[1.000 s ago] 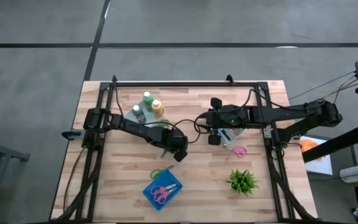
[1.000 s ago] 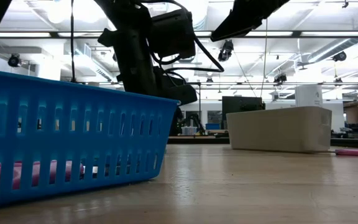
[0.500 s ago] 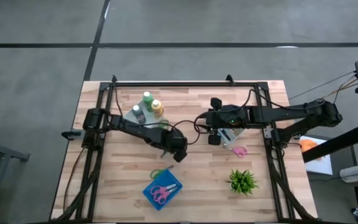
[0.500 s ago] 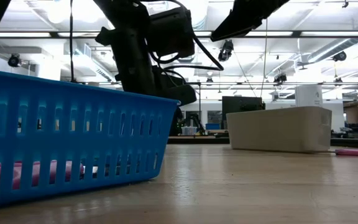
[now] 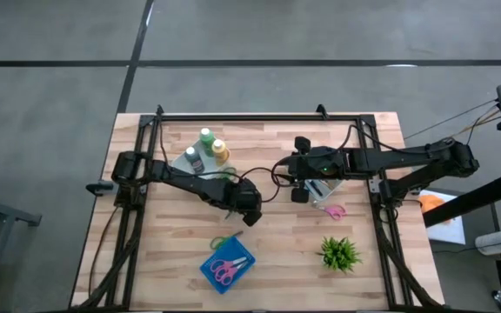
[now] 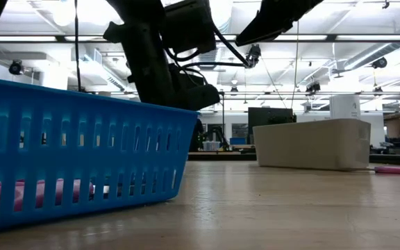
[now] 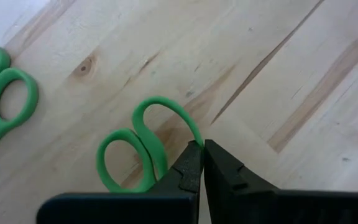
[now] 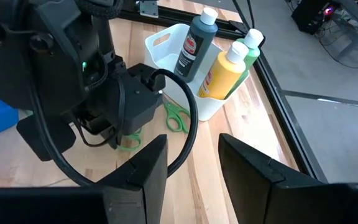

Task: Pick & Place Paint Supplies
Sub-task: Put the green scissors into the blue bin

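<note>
Apparently, left tool (image 7: 202, 163) (fingers pressed together) gripping green scissors (image 7: 143, 148).

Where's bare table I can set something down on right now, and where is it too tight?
Free: the near left corner, beside the blue basket, and the strip between that basket and the potted plant. Crowded: the middle, where the left gripper, shut, sits over green scissors, and around the white bin of bottles.

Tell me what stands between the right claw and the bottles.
Nothing directly: the bottles show unblocked past the open right claw. The left claw, shut by green scissors, and its cable crowd one side.
</note>
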`<action>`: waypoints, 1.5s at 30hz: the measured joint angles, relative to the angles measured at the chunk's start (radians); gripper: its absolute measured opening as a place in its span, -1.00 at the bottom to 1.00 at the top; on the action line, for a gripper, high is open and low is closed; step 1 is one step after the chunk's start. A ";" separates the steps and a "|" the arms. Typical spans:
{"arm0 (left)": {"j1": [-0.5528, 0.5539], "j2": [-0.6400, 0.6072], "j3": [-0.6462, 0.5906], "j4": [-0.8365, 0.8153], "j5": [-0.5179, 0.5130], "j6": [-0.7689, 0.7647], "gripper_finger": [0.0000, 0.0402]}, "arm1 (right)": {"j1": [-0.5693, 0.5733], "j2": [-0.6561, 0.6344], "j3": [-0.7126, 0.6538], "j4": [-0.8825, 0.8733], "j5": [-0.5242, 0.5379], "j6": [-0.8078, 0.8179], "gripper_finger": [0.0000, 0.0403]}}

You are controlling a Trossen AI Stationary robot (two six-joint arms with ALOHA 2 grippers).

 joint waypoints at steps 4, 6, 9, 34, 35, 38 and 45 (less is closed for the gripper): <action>0.000 -0.007 0.000 -0.009 0.010 0.001 -0.96 | 0.000 0.000 0.000 0.000 0.000 0.000 -0.29; 0.000 -0.017 0.003 -0.032 0.035 0.005 -0.96 | 0.000 0.000 0.000 0.000 0.000 0.000 -0.29; 0.000 -0.025 0.025 -0.110 0.061 0.008 -0.96 | 0.000 0.000 0.000 0.000 0.000 0.000 -0.29; -0.238 -0.031 0.330 -0.498 0.076 -0.231 -0.96 | 0.000 0.000 0.000 0.000 0.000 0.000 -0.29; -0.258 -0.031 0.335 -0.496 0.073 -0.254 -0.96 | 0.000 0.000 0.000 0.000 0.000 0.000 -0.29; -0.318 -0.031 0.344 -0.482 0.060 -0.322 -0.96 | 0.000 0.000 0.000 0.000 0.000 0.000 -0.29; -0.433 -0.031 0.344 -0.420 0.036 -0.419 -0.96 | 0.000 0.000 0.000 0.000 0.000 0.000 -0.29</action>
